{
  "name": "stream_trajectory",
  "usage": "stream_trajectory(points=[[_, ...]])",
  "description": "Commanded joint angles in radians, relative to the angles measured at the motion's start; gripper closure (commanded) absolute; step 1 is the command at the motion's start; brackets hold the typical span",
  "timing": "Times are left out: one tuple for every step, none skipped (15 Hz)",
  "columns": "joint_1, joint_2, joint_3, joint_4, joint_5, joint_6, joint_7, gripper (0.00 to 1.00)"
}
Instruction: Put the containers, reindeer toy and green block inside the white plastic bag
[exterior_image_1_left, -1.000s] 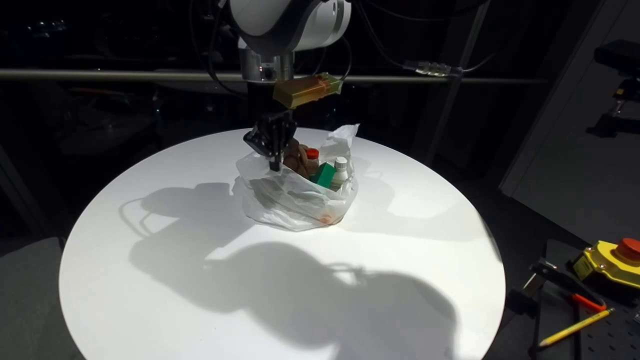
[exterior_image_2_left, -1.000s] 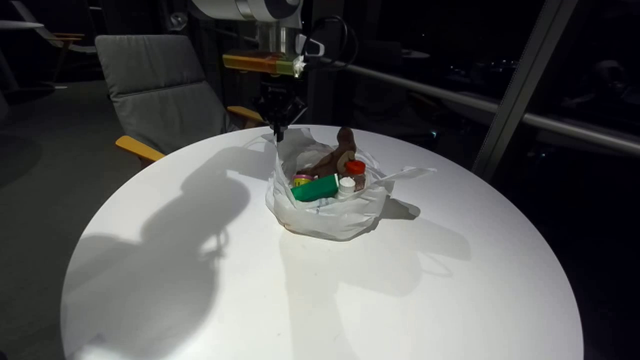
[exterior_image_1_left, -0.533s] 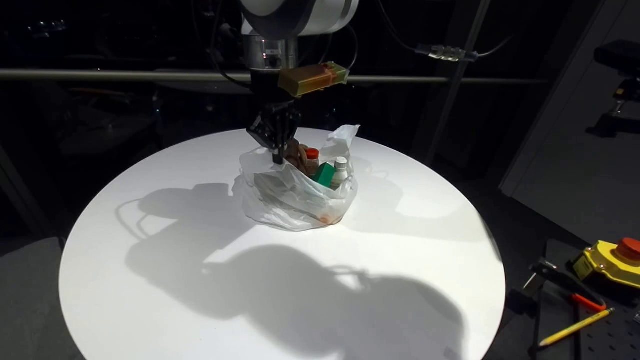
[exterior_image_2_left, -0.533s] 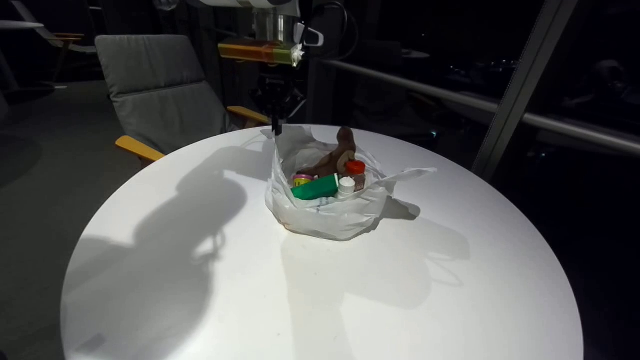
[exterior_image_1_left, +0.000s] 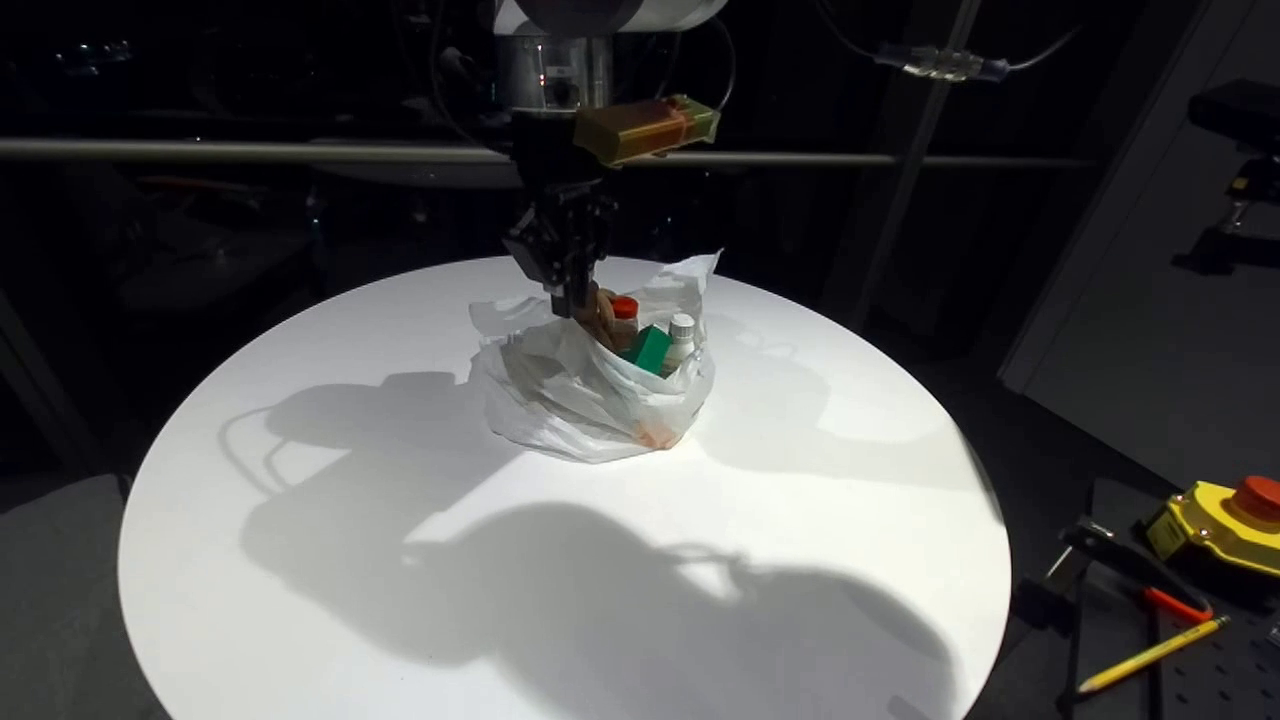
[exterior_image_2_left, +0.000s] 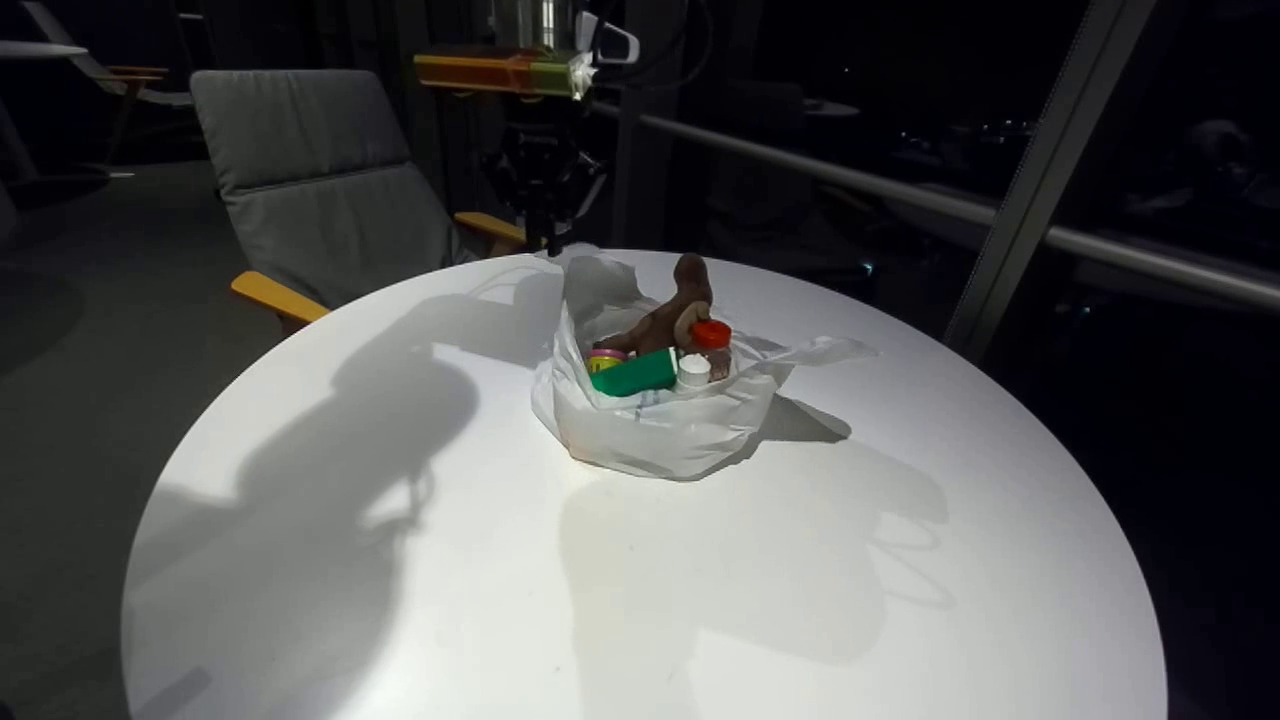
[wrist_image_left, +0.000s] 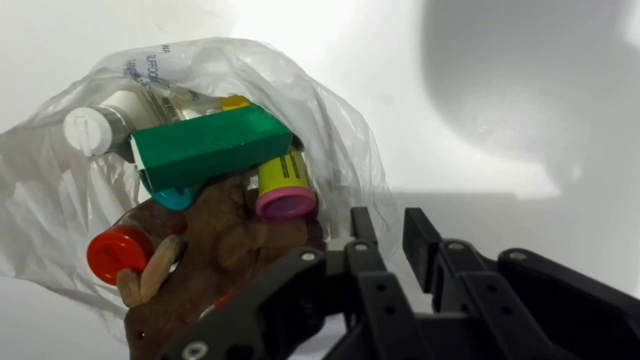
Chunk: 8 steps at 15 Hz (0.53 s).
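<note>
The white plastic bag (exterior_image_1_left: 590, 405) stands wrinkled on the table with its mouth up. Inside it lie the green block (wrist_image_left: 215, 142), the reindeer toy (exterior_image_2_left: 665, 322) and the containers: a white-capped bottle (wrist_image_left: 132, 112), a red-capped bottle (exterior_image_2_left: 711, 340) and a yellow tub with a pink rim (wrist_image_left: 285, 185). The dark brown toy leans above the bag's opening. My gripper (wrist_image_left: 386, 225) hangs just over the bag's rim, beside the toy in the wrist view. Its jaws stand a little apart with nothing gripped between them; bag film shows beneath the gap.
In the wrist view a teal round piece (wrist_image_left: 175, 197) and a yellow-orange piece (wrist_image_left: 234, 102) also show in the bag. The round white table (exterior_image_2_left: 850, 600) carries the bag. A grey chair (exterior_image_2_left: 310, 190) stands behind its edge.
My gripper has risen. Its fingers, together at the bag's rim before, have parted, and the rim they were pulling up has come free and slumped.
</note>
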Motion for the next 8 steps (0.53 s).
stream_trajectory(points=[[0.025,-0.119,-0.011,-0.131,-0.037,0.036,0.053,0.43],[0.026,-0.145,-0.014,-0.159,-0.044,0.044,0.068,0.36],[0.028,-0.174,-0.015,-0.194,-0.052,0.052,0.083,0.27],[0.03,-0.21,-0.018,-0.235,-0.06,0.06,0.105,0.21],[0.032,-0.244,-0.021,-0.277,-0.075,0.071,0.128,0.12],[0.033,-0.284,-0.025,-0.327,-0.089,0.079,0.153,0.05],[0.031,-0.323,-0.027,-0.379,-0.101,0.084,0.177,0.01],[0.027,-0.36,-0.031,-0.431,-0.119,0.095,0.197,0.0]])
